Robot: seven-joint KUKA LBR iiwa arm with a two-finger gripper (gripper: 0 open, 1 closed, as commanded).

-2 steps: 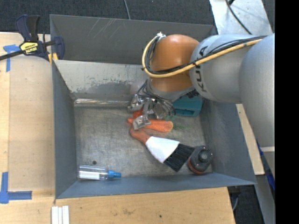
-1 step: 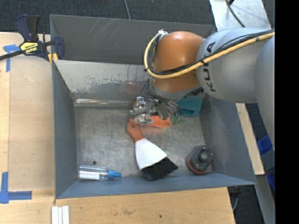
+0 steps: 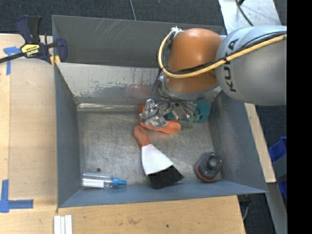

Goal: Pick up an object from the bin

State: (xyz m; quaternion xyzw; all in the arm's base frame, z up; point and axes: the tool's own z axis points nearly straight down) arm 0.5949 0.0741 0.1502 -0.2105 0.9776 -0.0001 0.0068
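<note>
Step in hand, by the look of it: approach over the target, grasp not yet confirmed; gripper (image 3: pixel 155 115) low in the bin (image 3: pixel 66 130), near the back wall, right of centre, directly over a stiff orange handle-like thing (image 3: pixel 165 128) w/ a brush's separate orange handle by it, running down-right toward mid-floor. Gripper spread or closed: can't tell, too cluttered under the arm to read; nothing clearly seen clamped. Touching the orange thing or just above it: can't tell either.

Next move, prob.: if not closed yet, settle onto the orange thing's upper end & close; then lift straight up.

Around: teal thing (image 3: pixel 204 110) just right of the gripper, partly under the arm, near enough to get caught; white-and-black brush head (image 3: pixel 157 165) at the separate orange handle's lower end, one piece with it, liable to drag along; round dark knob w/ reddish base (image 3: pixel 208 167) front-right, well apart; clear tube w/ blue cap (image 3: pixel 101 182) front-left, well apart. Back wall close; little room to shift that way.
</note>
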